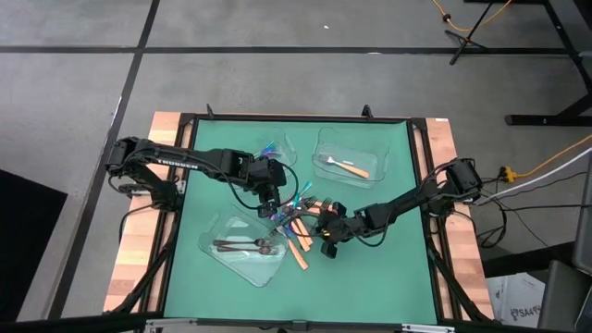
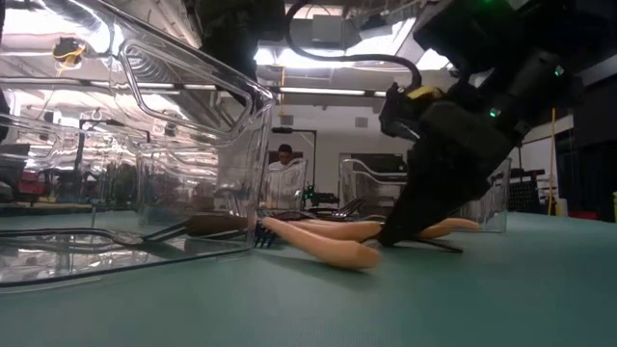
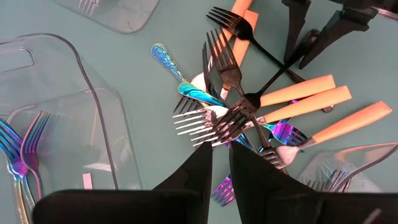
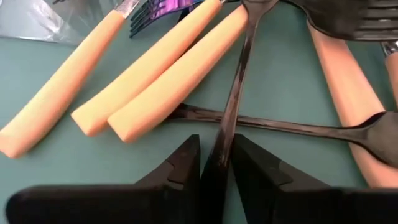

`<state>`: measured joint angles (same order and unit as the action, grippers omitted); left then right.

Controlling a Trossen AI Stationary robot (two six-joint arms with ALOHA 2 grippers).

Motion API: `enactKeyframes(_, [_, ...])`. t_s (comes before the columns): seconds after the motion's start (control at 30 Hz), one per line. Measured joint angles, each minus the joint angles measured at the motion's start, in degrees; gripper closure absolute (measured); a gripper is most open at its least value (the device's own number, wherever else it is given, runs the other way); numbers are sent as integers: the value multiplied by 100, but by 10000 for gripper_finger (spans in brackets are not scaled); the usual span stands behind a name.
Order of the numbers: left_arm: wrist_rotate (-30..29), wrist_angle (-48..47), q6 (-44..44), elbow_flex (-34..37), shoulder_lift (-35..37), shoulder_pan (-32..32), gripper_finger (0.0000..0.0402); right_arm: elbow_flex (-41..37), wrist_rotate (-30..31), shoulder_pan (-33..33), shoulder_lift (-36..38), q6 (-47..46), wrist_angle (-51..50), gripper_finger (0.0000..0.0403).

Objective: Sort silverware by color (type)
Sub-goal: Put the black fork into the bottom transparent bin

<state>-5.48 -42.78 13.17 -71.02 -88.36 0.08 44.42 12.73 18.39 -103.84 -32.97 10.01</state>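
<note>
Left gripper (image 1: 274, 209) hangs over the pile (image 1: 301, 225) at table centre, fingers nearly together with a thin slit between them. In its wrist view silver tines (image 3: 194, 123) lie just ahead of the fingertips. Whether they pinch anything, I cannot tell: the tips hide that spot. On the high view the pile lies toward four o'clock from this claw.

Behind it, at eleven o'clock of the pile, blue forks (image 3: 22, 149) sit in one tray (image 1: 277, 153). At seven o'clock, dark forks (image 1: 242, 245) rest in another tray (image 1: 222, 261). At one o'clock, an orange fork (image 1: 347, 167) lies in the far tray (image 1: 370, 146).

Now the right gripper (image 1: 329, 242), down at the pile's five o'clock edge. Its fingers straddle a black handle (image 4: 233, 106), which runs straight out from between them, crossing a second black fork (image 4: 280, 127). It is not yet a pinch on that handle; the fingers are still part open. Orange handles (image 4: 165, 78) flank it close by. This arm is nearer the dark piece. Low view shows the claw touching down among orange handles; its tips are masked there.
</note>
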Motion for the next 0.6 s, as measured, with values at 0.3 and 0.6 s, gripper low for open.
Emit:
enactKeyframes(0.3, [0,0,0,0,0,0,352,4,54,0,-87,2,67,311])
enactKeyframes(0.6, [0,0,11,0,0,0,352,0,62,-4,-95,0,49,391])
